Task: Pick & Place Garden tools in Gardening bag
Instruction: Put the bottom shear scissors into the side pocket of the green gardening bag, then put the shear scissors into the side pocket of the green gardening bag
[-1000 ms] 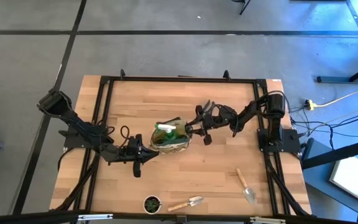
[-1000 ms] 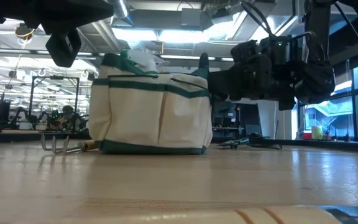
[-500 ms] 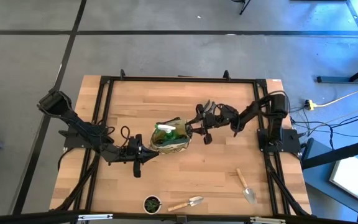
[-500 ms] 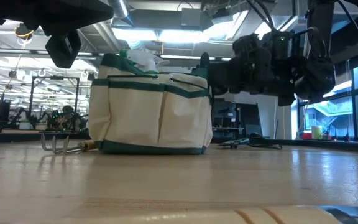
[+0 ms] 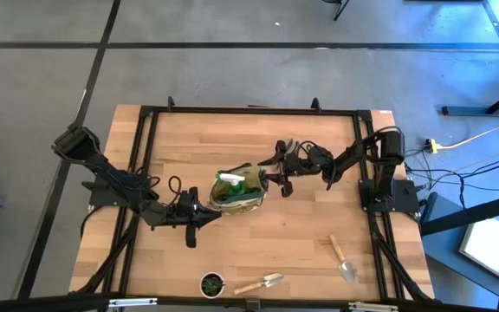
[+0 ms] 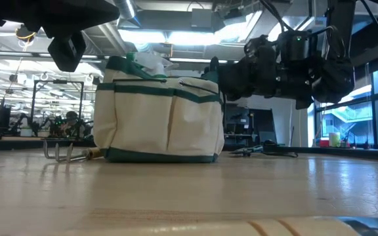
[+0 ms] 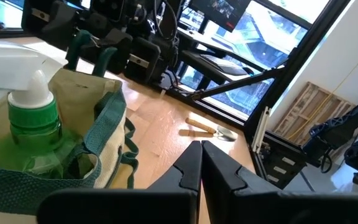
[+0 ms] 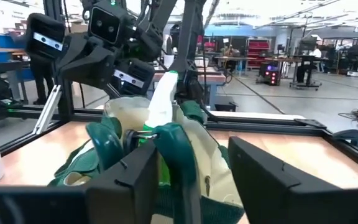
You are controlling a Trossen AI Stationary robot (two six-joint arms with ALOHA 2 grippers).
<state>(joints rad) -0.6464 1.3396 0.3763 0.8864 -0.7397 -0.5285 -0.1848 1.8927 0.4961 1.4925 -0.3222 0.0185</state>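
Listing by size, table (image 5: 319, 234) first: wooden top in a black frame, carrying everything below

Gardening bag (image 5: 237, 192): sitting near the table's middle, slightly toward the left edge; tan-olive fabric, green trim and lining, pockets round the side, round mouth gaping upward. Judging it soft and light, likely sagging or sliding if pushed, so anything going in wants lowering straight through the mouth, not pressing against the rim

Right gripper (image 5: 271, 178): hanging just beside the bag's rim on its right-edge side, fingers spread and pinching nothing; one green handle loop is showing between them in the right wrist view, untouched as far as can be told

Left gripper (image 5: 204, 211): waiting raised beside the bag on the left-edge side, fingers pressed together, empty

Spray bottle (image 5: 230, 181): standing inside the bag, green body, white top poking above the rim; probably light, smooth plastic, best taken round the neck

Trowel (image 5: 344, 257): lying near the front right corner, wooden handle, metal blade; stiff, and the handle is offering the surer hold

Second trowel (image 5: 261, 282): lying at the front edge near its middle, same make

Pot (image 5: 212, 283): small, round, white, with a green plant, just beside that trowel at the front edge
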